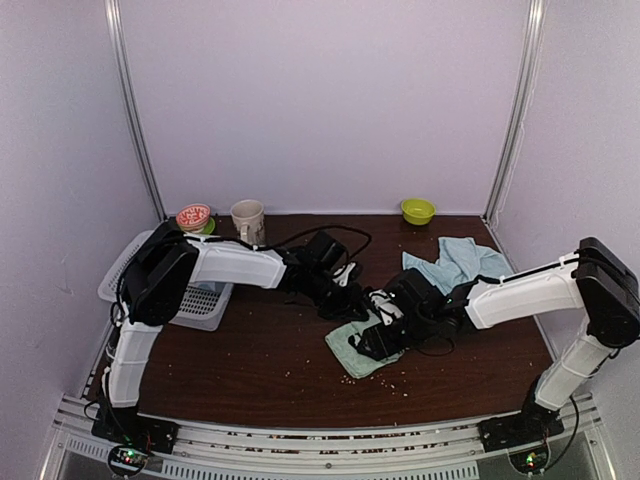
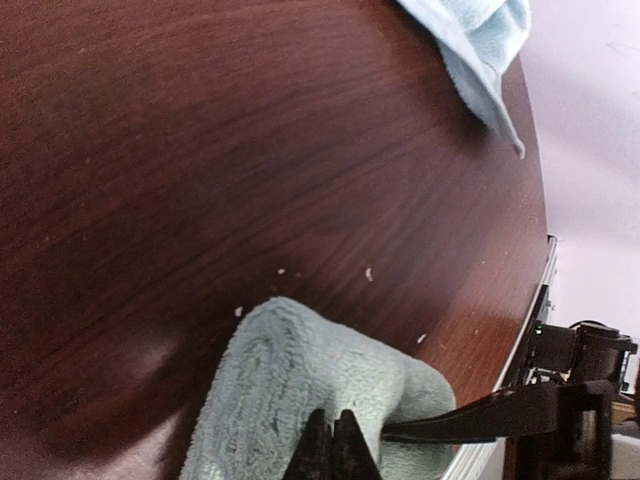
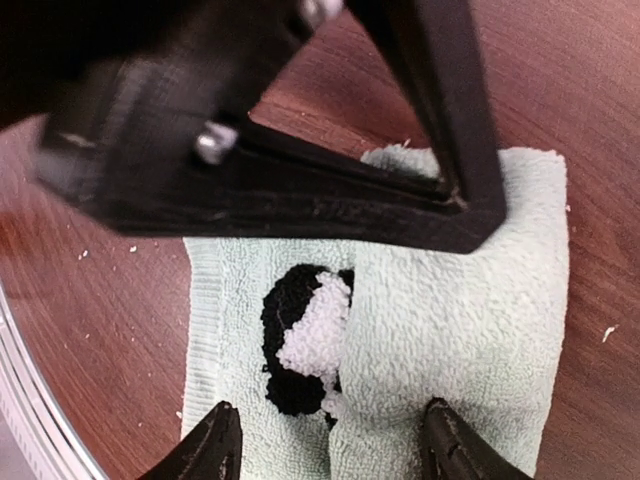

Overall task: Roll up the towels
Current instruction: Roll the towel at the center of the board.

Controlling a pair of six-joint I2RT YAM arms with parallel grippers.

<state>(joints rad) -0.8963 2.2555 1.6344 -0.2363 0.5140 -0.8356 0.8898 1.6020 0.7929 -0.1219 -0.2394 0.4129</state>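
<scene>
1. Pale purple walls stand around a dark brown table (image 1: 250,370) with little crumbs on it.
2. Near the middle of the table, a bit to the right, lies the mint green towel (image 1: 352,355). It lies flat, with one side folded over onto itself.
3. That towel looks soft, fluffy and light. I think it will bend and flop easily, so a roll could come undone if nobody holds it.
4. A good place to hold it looks like the thick folded edge, because the cloth is doubled there. The thin flat edge would be harder to pick up.
5. The fold covers part of the panda face patch (image 3: 295,345).
6. The left gripper (image 2: 333,448) is pressed shut. It holds nothing, with the raised fold of the mint green towel right at its tips.
7. The right gripper (image 3: 330,445) is spread wide and holds nothing. It hangs just over the same towel, with one tip by the flat part and one tip by the folded part.
8. Both grippers are very close to each other over this one towel.
9. A light blue towel (image 1: 455,258) lies crumpled farther back on the right, well apart from both grippers.
</scene>
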